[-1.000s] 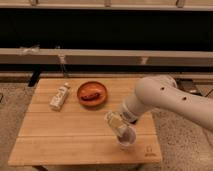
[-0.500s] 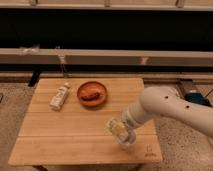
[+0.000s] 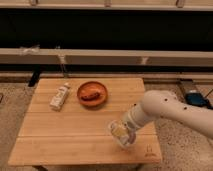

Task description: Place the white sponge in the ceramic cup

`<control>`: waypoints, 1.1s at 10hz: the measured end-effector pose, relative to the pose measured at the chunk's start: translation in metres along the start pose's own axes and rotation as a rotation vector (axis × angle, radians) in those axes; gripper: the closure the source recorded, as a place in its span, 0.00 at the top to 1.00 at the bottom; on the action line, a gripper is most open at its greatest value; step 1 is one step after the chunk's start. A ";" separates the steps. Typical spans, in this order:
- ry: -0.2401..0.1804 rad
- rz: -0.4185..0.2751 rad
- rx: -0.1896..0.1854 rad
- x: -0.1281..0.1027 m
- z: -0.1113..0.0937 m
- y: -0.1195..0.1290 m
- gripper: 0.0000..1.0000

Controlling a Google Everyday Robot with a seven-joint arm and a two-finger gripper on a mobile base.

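Note:
The ceramic cup point(image 3: 123, 139) is small and white and stands near the front right of the wooden table point(image 3: 60, 132). My gripper point(image 3: 120, 131) reaches in from the right on a white arm point(image 3: 165, 107) and sits right over the cup's mouth, hiding much of it. A small beige patch, the white sponge point(image 3: 118, 131), shows at the gripper's tip, at or in the cup's mouth. I cannot tell whether the sponge is held or rests in the cup.
An orange-brown bowl point(image 3: 92, 93) with something dark in it stands at the table's back middle. A white bottle point(image 3: 59, 97) lies to its left. A long rail point(image 3: 105, 56) runs behind the table. A blue object point(image 3: 198, 99) lies on the floor at the right.
The arm has dropped lower. The gripper has stayed over the cup near the table's front right, shifting slightly down.

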 end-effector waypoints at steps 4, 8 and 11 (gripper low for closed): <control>0.001 0.032 0.042 0.008 -0.004 -0.018 0.80; -0.011 0.043 0.078 0.008 -0.008 -0.031 0.80; -0.027 0.006 0.101 -0.003 -0.019 -0.034 0.80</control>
